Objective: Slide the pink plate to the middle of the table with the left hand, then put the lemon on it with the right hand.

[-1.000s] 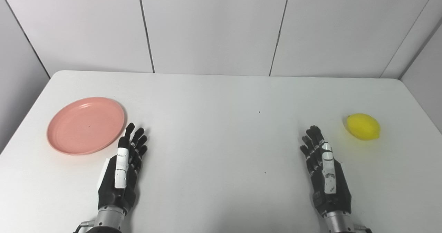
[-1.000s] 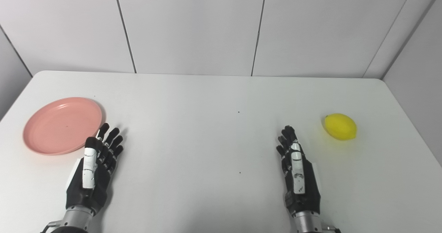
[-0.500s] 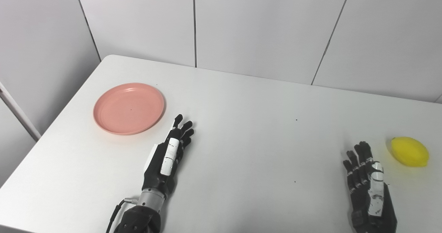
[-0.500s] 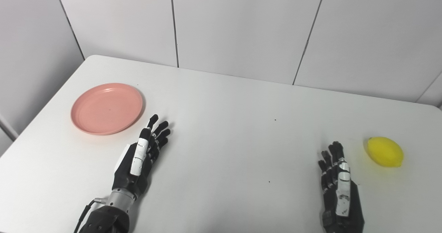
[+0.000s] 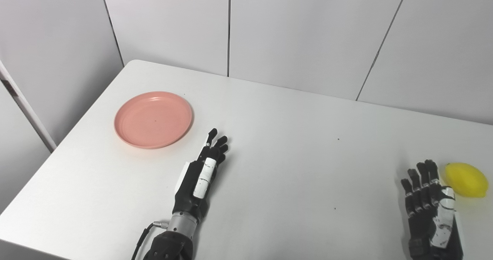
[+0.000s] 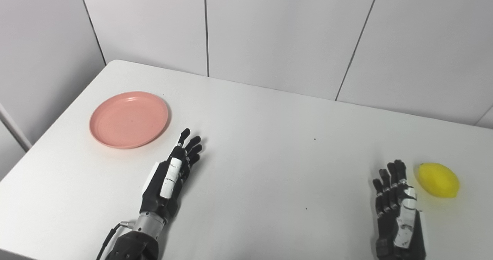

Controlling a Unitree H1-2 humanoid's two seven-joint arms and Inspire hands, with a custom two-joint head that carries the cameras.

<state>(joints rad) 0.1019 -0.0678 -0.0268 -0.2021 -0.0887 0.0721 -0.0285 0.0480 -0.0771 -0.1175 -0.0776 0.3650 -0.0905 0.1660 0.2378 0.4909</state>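
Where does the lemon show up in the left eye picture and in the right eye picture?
Left eye view: the lemon sits at the far right edge, low in the picture.
Right eye view: it sits a little further in from the right edge.
Shared landmark: the right hand, whose fingertips lie just left of it.

plate (image 5: 153,119) pink, lemon (image 6: 438,180) yellow, table (image 5: 292,144) white, both hands black with white patches: left hand (image 5: 200,175), right hand (image 6: 398,213)

A lab test booth – bare white table (image 5: 292,144), plain grey panel walls (image 5: 300,32).
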